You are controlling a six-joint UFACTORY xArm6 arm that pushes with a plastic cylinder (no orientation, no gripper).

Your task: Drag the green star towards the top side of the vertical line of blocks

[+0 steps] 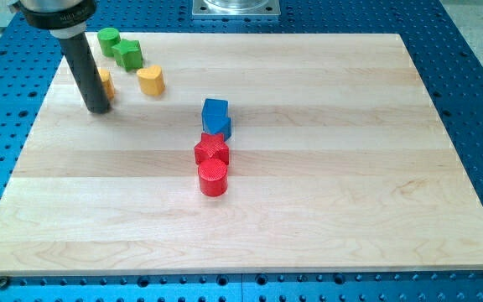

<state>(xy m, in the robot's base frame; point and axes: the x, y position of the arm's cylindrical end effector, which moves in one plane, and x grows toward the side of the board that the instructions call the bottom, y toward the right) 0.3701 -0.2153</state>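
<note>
Tip: the tip (98,110) rests on the board at the view's upper left; a bare rod, it opens on nothing and grasps nothing, and can only push.
Tip's neighbours: an orange block (105,83), shape hidden by the rod, touches or sits just beside the rod on its right.
Green star: the green star (128,54) lies near the board's top edge, up and to the right of the tip, apart from it.
Green cylinder: the green cylinder (108,39) sits just beside the star on its upper left, close enough that contact cannot be ruled out.
Yellow heart: the yellow heart (150,80) lies below and right of the star, near it.
Line: blue cube (215,116) at the top, red star (212,150) in the middle, red cylinder (213,178) at the bottom, near the board's centre.
Board: wooden board (350,168) on a blue perforated table.
Progress: judged not yet begun; star well apart from the line.
Method: likely best to bring the tip round to the star's upper left, between it and the green cylinder, then push right and slightly downward.
Risk: the yellow heart lies close to that path; the blue cube could be knocked if the push overruns.
</note>
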